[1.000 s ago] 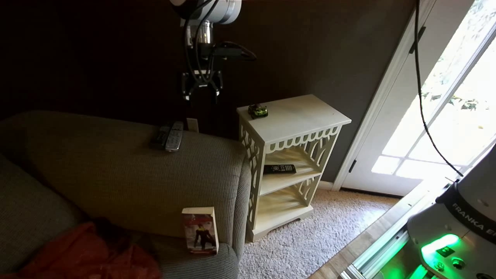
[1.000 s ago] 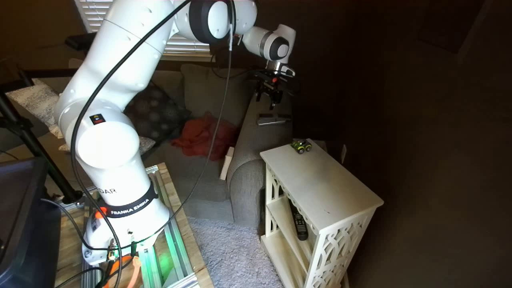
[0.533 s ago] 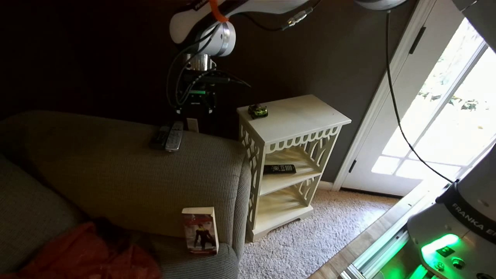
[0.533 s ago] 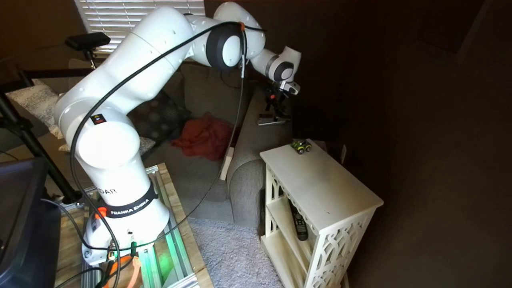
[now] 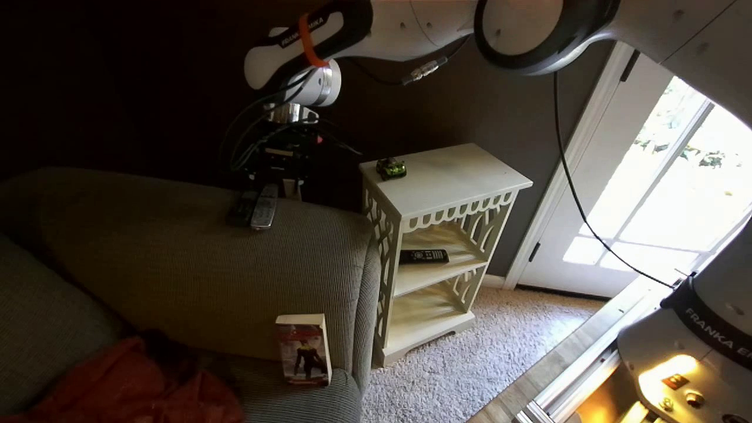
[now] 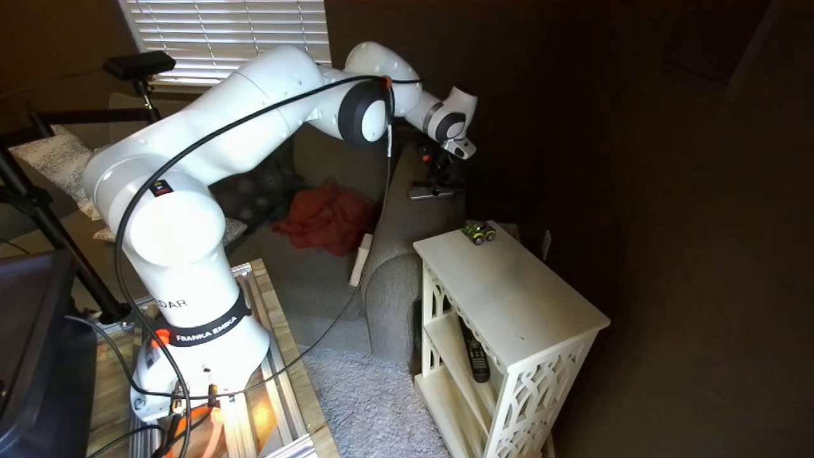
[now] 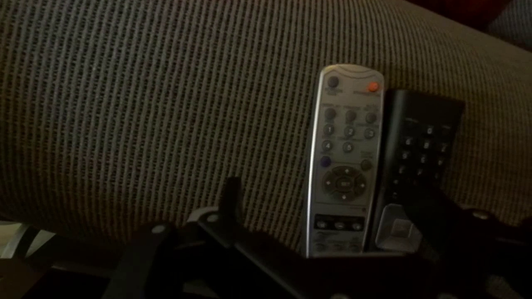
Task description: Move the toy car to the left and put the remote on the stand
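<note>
Atop the stand (image 6: 509,292): toy car (image 6: 478,233) | upper shelf (image 5: 432,272): black remote (image 5: 424,256) | gripper (image 7: 324,189): jaws apart near grey remote (image 7: 348,153)

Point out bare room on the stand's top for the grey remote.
Bare: the stand's top from the toy car to the end edge farthest from the sofa arm. Crowded: the car's corner, and the sofa arm where the grey remote lies beside a darker device.

The stand (image 5: 455,176) carries the toy car (image 5: 390,168) atop, a black remote (image 5: 424,256) inside.
</note>
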Tool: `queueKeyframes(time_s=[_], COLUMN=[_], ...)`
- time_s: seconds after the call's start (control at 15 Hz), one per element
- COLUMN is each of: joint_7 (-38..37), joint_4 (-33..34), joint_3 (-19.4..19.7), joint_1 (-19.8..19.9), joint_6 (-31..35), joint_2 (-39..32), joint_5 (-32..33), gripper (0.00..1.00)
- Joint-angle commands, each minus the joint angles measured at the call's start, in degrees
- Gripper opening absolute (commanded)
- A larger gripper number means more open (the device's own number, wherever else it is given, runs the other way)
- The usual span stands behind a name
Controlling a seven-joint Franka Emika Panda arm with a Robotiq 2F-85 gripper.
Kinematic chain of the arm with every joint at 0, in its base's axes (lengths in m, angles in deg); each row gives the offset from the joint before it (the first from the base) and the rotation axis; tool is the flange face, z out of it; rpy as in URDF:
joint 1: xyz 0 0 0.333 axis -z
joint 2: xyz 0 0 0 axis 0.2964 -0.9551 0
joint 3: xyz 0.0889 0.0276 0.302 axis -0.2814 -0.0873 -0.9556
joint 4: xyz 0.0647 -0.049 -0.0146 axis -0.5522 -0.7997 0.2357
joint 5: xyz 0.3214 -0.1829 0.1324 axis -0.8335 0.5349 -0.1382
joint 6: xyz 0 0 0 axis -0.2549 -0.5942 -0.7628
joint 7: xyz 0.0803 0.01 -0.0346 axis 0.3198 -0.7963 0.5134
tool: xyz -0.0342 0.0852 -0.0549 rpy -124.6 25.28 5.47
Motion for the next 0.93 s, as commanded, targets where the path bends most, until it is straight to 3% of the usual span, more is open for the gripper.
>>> queueKeyframes(time_s=[0.0,0.47,0.6,0.67,0.87], joint_7=[-4.74,-9.33,-10.33,-10.70,-11.63], joint_4=[10.21,15.26,16.24,16.68,17.92], joint_3=[-0.09,0.95,1.26,1.34,1.55], joint_1=[-1.00,-1.83,-1.93,-1.96,-2.08], joint_6=[-2.97,-5.75,-6.27,-6.54,-7.25], joint_2=[-6.60,-10.55,-11.24,-11.53,-12.31], joint_5=[-0.87,-0.91,-0.66,-0.61,-0.39], gripper=[1.00,0.99,0.92,0.84,0.75])
